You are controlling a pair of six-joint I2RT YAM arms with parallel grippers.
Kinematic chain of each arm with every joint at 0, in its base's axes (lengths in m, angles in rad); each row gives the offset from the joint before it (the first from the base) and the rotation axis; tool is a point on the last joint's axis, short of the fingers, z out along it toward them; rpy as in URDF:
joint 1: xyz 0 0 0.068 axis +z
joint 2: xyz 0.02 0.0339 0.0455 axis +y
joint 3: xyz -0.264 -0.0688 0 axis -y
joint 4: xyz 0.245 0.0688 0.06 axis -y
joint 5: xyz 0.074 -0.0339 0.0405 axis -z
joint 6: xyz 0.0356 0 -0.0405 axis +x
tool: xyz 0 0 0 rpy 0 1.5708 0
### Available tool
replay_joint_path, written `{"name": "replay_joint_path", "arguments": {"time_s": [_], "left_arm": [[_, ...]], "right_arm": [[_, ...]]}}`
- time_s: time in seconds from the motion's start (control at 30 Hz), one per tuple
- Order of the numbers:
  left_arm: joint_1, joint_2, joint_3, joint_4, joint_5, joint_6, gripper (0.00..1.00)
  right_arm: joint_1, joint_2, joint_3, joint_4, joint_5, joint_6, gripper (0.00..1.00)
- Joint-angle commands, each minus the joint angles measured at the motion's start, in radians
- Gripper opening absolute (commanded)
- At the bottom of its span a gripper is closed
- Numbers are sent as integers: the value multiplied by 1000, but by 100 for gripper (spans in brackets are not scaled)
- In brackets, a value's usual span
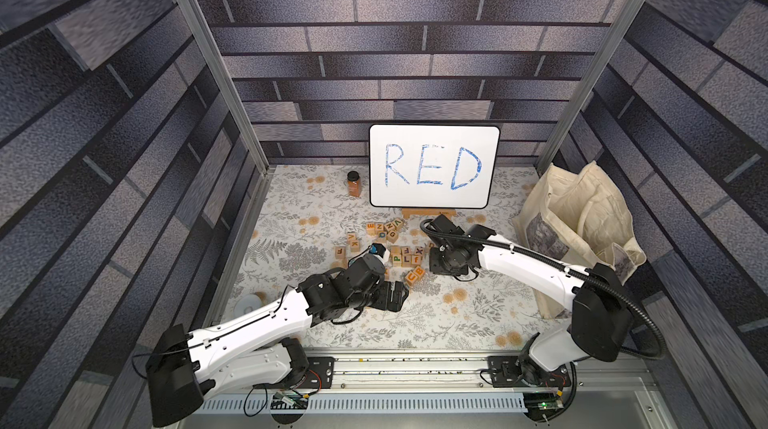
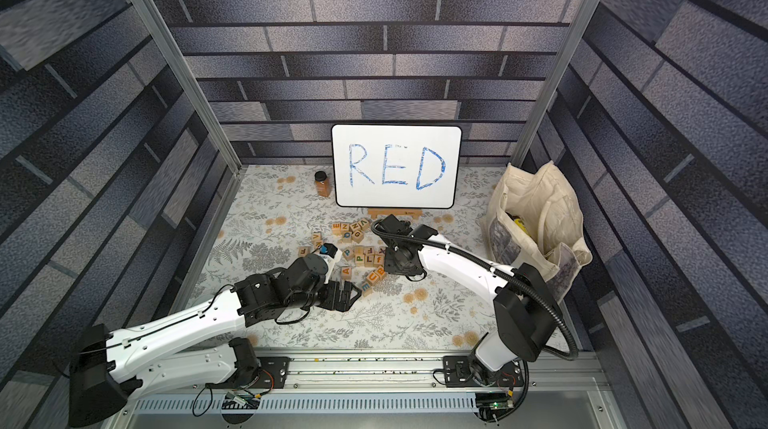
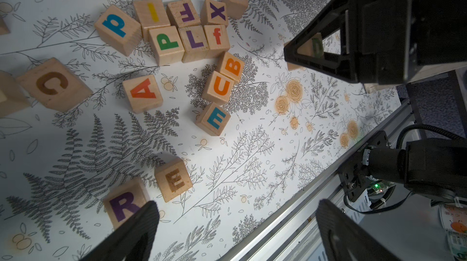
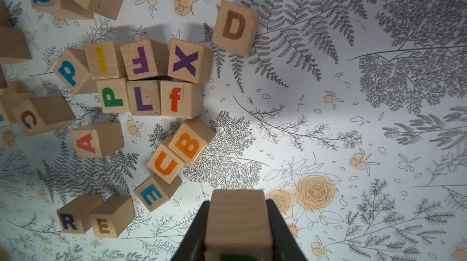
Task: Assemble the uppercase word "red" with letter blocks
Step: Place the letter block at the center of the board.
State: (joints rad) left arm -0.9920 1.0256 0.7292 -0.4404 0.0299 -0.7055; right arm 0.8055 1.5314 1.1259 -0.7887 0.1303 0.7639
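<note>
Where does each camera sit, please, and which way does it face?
Top views: high over the front rail, tilted down at the whiteboard and letter blocks; left arm and right arm show.
Left wrist: on the left arm, looking down past the open left gripper at the R block.
Right wrist: on the right arm, looking down past the right gripper, shut on a green-lettered block.
Shared: both wrist views show R block, brown E block.

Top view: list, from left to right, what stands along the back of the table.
Left to right: spice jar → whiteboard with RED handwritten in blue → cream tote bag.
</note>
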Motion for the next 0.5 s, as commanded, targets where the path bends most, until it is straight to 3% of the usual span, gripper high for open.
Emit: {"name": "replay_joint_path", "arguments": {"time_s": [0.0,0.47], "left_arm": [[-32,-32,-20,-33,-67,-43,100],[-163,-136,-68,-94,-184,-127,100]], "right_arm": [[25,-33,-26,-28,11,47,16],[128,-91,-86,-27,27,153,15]]}}
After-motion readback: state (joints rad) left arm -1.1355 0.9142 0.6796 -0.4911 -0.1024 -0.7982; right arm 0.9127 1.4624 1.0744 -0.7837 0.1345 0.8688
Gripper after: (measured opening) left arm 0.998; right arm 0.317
